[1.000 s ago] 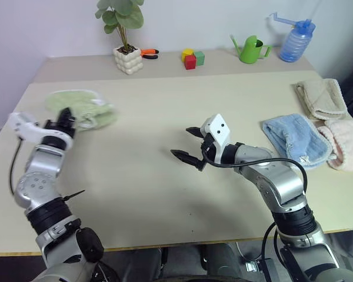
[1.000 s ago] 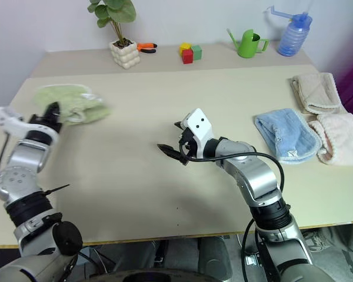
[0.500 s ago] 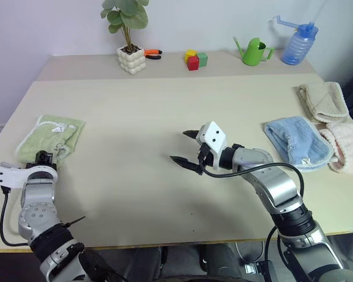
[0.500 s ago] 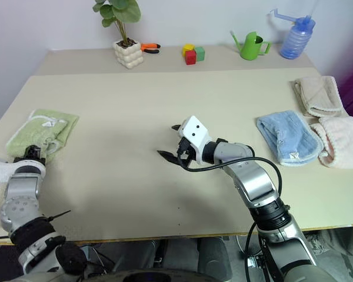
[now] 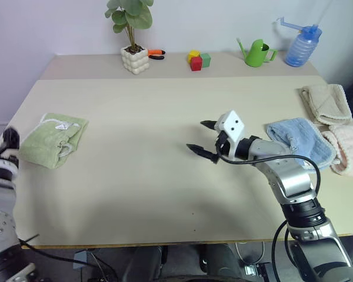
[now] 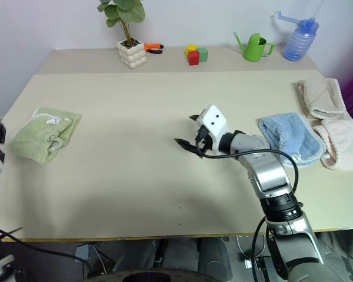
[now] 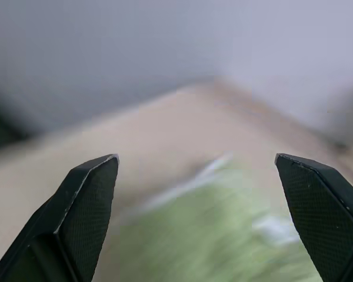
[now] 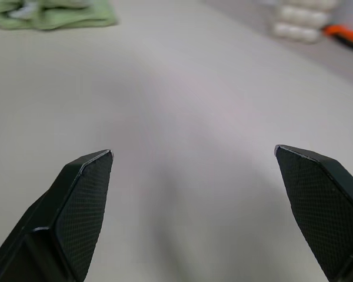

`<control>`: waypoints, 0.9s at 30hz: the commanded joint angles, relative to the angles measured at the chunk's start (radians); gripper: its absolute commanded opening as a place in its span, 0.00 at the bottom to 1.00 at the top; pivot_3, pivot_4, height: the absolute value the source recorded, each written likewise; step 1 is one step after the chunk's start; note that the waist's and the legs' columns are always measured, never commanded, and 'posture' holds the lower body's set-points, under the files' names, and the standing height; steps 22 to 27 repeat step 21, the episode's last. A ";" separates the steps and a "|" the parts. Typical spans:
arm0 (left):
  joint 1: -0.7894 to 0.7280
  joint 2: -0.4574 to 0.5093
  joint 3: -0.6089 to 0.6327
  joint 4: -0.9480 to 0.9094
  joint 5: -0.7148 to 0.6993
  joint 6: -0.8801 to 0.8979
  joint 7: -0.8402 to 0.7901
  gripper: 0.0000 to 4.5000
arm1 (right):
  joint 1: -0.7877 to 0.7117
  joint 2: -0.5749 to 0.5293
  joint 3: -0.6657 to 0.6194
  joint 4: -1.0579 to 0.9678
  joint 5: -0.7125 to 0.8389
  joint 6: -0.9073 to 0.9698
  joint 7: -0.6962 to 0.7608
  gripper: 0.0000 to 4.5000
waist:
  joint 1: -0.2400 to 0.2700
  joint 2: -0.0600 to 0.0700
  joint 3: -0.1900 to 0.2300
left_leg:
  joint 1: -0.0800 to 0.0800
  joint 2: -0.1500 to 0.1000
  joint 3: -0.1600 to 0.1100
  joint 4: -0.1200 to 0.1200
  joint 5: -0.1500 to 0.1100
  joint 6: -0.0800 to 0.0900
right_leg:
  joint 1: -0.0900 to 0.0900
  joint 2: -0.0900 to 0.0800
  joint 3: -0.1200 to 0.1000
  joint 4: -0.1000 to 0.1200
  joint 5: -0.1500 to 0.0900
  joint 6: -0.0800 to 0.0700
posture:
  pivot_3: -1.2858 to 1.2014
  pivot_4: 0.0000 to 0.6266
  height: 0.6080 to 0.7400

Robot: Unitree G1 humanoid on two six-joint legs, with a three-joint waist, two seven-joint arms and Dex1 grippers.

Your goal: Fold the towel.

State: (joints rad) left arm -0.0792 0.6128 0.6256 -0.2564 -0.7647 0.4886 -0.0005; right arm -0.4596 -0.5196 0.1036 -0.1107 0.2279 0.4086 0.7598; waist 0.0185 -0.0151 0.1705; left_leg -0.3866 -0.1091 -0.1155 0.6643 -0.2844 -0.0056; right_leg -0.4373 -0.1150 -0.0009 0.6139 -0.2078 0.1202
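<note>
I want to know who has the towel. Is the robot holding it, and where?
Nothing is held. The green towel lies folded on the table. The left gripper and the right gripper are both open and empty.

The robot's right arm [image 5: 285,176], at the lower right of the frame, has silver metal segments joined by black joints. A white angular housing with 2 dark dots tops its wrist. A black cable loops alongside. Its gripper [image 5: 203,136] has 2 black pointed fingers.

Bright even indoor light, soft faint shadows on the table [image 5: 165,194], left wrist view heavily blurred
</note>
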 commanded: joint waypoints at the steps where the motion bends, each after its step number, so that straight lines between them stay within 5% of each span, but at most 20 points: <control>1: 0.047 0.091 -0.210 -0.092 0.140 -0.040 -0.215 0.97 | 0.007 -0.073 -0.075 0.059 -0.020 -0.094 0.028 1.00 | -0.006 0.002 0.000 | 0.000 0.000 0.000 0.000 0.000 0.000 | 0.000 0.000 0.000 0.000 0.000 0.000 | 0.52 0.24 0.94; 7: 0.054 0.130 -0.383 -0.092 0.288 -0.127 -0.397 0.97 | 0.052 -0.144 -0.144 0.140 0.003 -0.147 0.081 1.00 | -0.030 0.003 0.001 | 0.000 0.003 0.003 -0.004 0.000 0.000 | -0.004 0.002 0.001 0.000 0.000 0.000 | 0.52 0.24 0.94; 27: 0.059 0.064 -0.408 -0.059 0.320 -0.139 -0.554 0.97 | 0.084 -0.146 -0.220 0.142 0.077 -0.098 0.085 1.00 | -0.028 0.004 0.002 | 0.000 0.002 0.002 -0.004 -0.003 0.004 | -0.003 0.000 0.001 0.000 0.000 0.000 | 0.52 0.24 0.94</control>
